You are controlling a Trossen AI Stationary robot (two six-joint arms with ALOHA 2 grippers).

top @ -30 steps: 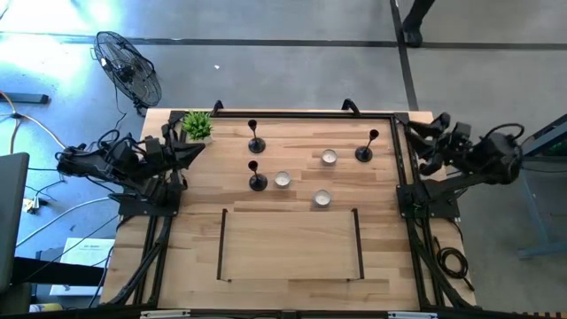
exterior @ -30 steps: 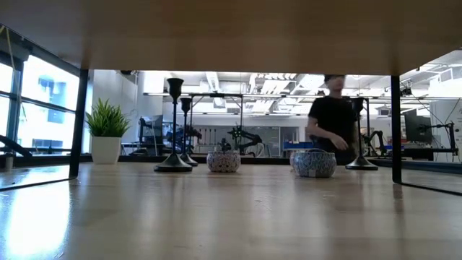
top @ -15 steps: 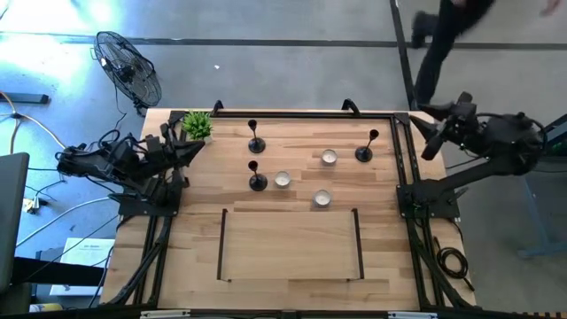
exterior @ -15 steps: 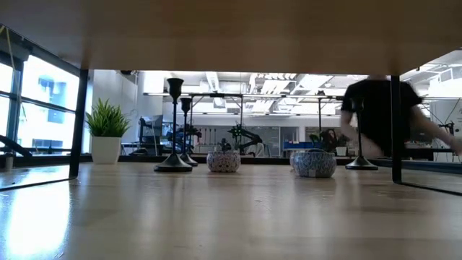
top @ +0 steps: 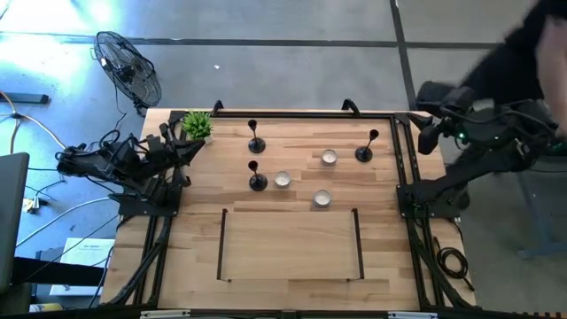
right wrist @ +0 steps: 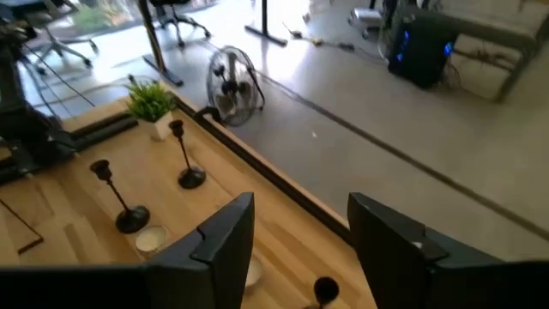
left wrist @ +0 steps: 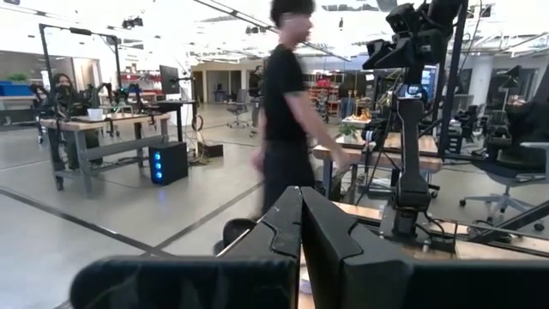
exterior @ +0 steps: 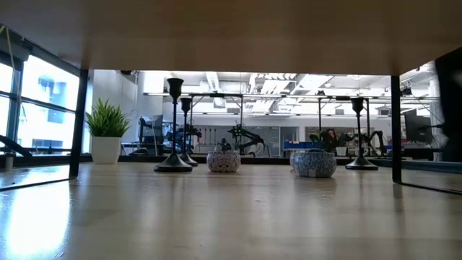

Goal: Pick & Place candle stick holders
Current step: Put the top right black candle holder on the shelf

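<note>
Up top on the wood surface (top: 292, 239), 3 black candle stick holders (top: 256, 140) stand w/ stems upright: two center-left of frame, one further right near the right rail, w/ small tealight cups (top: 329, 158) between. Left gripper (top: 197, 145) parked at upper left by the potted plant (top: 197, 125), jaws pinched together, holding nothing. Right gripper (top: 429, 138) is off the surface's upper right corner, jaws apart and empty.

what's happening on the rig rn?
Nothing is held yet. Three candle holders stand upright on the table: one at the back left, one in front of it, one toward the right, with three small bowls between them. The right gripper is raised off the table's right edge, open and empty. The left gripper waits shut at the left edge. A person passes behind.
</note>
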